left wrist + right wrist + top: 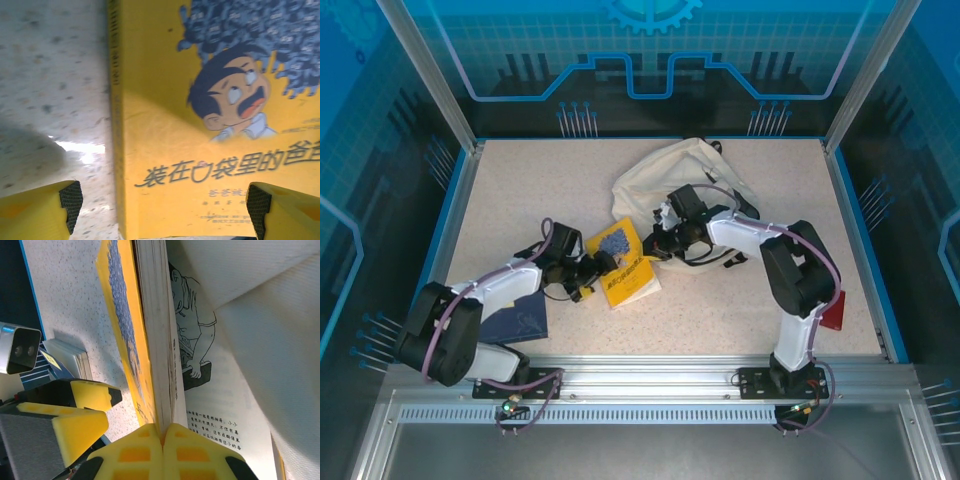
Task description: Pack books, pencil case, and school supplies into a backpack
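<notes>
Where the right end effector (164, 432) pinches, the yellow book's (120, 335) edge sits.

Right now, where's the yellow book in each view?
Top external: yellow book mid-table, below-left of the backpack.
Left wrist: yellow book, cartoon cover up, fills the right side.
Right wrist: yellow book edge-on at centre, pinched by the right gripper at the bottom.
Shared landmark: speckled tabletop, left of the book in both wrist views.

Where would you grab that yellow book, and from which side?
Pinch its thin page edge, coming in from the backpack side. The yellow book is tilted with that edge raised, so the edge can be pinched; the right gripper is shut there.
</notes>
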`<state>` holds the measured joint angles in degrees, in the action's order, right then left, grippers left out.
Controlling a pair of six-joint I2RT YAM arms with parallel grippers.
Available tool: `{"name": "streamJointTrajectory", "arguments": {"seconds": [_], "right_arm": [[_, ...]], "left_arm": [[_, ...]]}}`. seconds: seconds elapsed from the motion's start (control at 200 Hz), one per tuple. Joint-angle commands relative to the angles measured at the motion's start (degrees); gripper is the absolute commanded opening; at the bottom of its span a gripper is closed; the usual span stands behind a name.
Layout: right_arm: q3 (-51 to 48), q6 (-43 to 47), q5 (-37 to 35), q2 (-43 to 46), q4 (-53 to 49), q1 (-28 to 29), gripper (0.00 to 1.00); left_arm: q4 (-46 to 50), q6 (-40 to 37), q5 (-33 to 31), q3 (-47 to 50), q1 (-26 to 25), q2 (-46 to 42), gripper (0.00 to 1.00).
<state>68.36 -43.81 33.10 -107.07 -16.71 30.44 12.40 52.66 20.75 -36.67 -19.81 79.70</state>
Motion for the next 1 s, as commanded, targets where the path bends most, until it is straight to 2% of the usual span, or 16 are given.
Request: {"name": "streamJointTrajectory", "arguments": {"seconds": [0.0, 0.365, 0.615, 0.775, 0.875, 0.925, 0.995], "right_arm": [[-1.1, -2.2, 4.0, 3.9, 3.7, -2.0, 0.0], [-3.9, -4.7, 7.3, 7.6, 7.0, -7.8, 0.0], [-4.6, -4.5, 7.6, 8.1, 6.8, -9.0, 0.0], [-5.2, -4.7, 7.4, 8.2, 6.7, -9.4, 0.0], [-5.2, -4.0, 6.6, 8.6, 5.2, -9.5, 0.0], [-5.1, -2.7, 5.5, 9.2, 3.7, -9.4, 0.09], [-4.7, -0.4, 3.3, 10.4, 0.9, -9.4, 0.25]], "left_arm": [[-6.4, 1.3, 5.2, 0.0, 0.5, 2.3, 0.88], [-19.7, 4.1, 10.9, 0.1, 0.5, 9.0, 0.87], [-25.2, 5.3, 12.8, -1.6, 0.4, 11.4, 0.8], [-27.4, 6.4, 13.9, -2.4, 0.4, 12.3, 0.68], [-26.7, 6.2, 12.9, -2.4, 0.5, 10.7, 0.5], [-25.3, 5.6, 11.8, -2.4, 0.5, 9.2, 0.4], [-21.6, 4.0, 9.7, -2.4, 0.5, 6.3, 0.32]]}}
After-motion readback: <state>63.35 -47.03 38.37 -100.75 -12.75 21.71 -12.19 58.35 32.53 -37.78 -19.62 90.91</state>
